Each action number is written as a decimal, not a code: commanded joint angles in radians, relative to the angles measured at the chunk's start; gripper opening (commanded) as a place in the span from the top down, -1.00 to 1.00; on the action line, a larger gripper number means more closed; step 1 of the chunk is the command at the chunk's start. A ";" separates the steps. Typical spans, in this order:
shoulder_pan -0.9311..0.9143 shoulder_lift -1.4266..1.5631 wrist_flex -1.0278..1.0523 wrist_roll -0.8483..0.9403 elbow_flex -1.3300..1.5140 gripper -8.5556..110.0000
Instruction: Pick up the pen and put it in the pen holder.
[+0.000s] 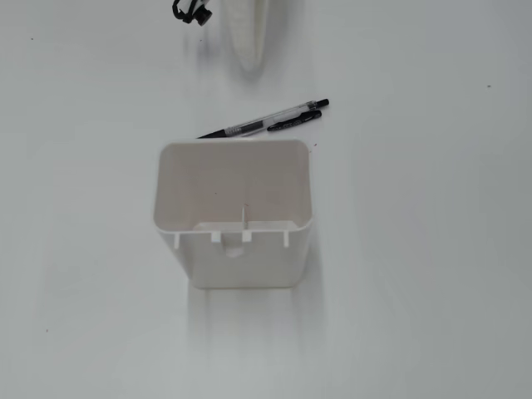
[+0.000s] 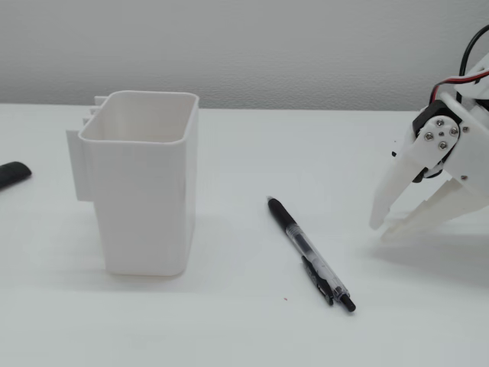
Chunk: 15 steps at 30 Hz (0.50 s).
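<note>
nearest us in a fixed view lies the pen [image 2: 309, 254], flat on the white table [image 2: 244, 329], its dark tip pointing toward the back and its clip end coming toward us. we see a clear barrel with a black grip and black clip. to its left in that view stands the pen holder [image 2: 145, 191], a white, upright, open-topped box with small ribs on its far side; pen and holder sit near each other but apart.

our gripper [image 2: 386, 228] hangs at the right edge of the same view, white fingers pointing down and to the left, tips just above the table. we see its jaws parted a little, with nothing between them. the pen lies near it, not touching.

from a fixed view looking down, the holder [image 1: 234, 249] shows a bare interior with a small divider along one wall, and the pen [image 1: 264, 122] lies slanted just beyond its far rim. a small black object [image 2: 14, 173] rests at the left edge of the other view.
</note>
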<state>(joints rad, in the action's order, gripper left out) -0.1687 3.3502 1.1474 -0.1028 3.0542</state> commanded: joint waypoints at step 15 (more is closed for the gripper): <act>-0.104 0.032 -0.069 0.259 -0.190 0.86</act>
<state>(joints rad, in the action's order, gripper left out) -0.2378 3.3487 1.1106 0.0690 2.9713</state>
